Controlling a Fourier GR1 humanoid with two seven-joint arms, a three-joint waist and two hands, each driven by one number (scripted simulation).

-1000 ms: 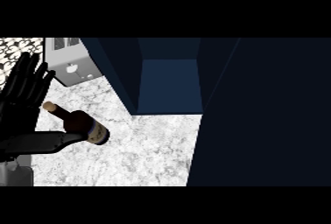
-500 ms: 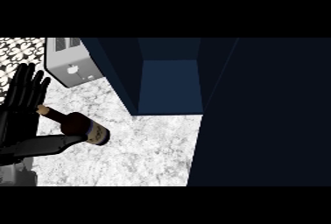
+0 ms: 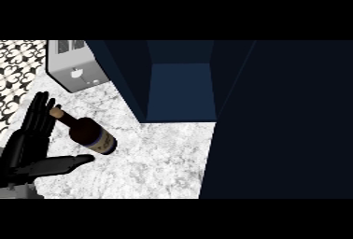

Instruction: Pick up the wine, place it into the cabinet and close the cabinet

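The wine bottle (image 3: pixel 88 134) is dark with a cork top and a blue label band. It stands on the marble counter (image 3: pixel 158 154), neck pointing up-left. My left hand (image 3: pixel 24 149) is just left of it, fingers (image 3: pixel 38 114) straight beside the neck and thumb (image 3: pixel 63 164) stretched out below the bottle's base. The hand is open, with nothing curled round the bottle. The dark blue cabinet (image 3: pixel 180 88) stands open to the bottle's right, its inside bare. My right hand does not show.
A silver toaster (image 3: pixel 74 70) stands at the back left, close behind the bottle. The cabinet's open door (image 3: pixel 283 121) fills the right half of the view. Patterned tiles (image 3: pixel 17 65) line the far left.
My left hand has slid down and right, closer to the bottle's neck, and the thumb has dropped lower under its base. The bottle has barely moved.
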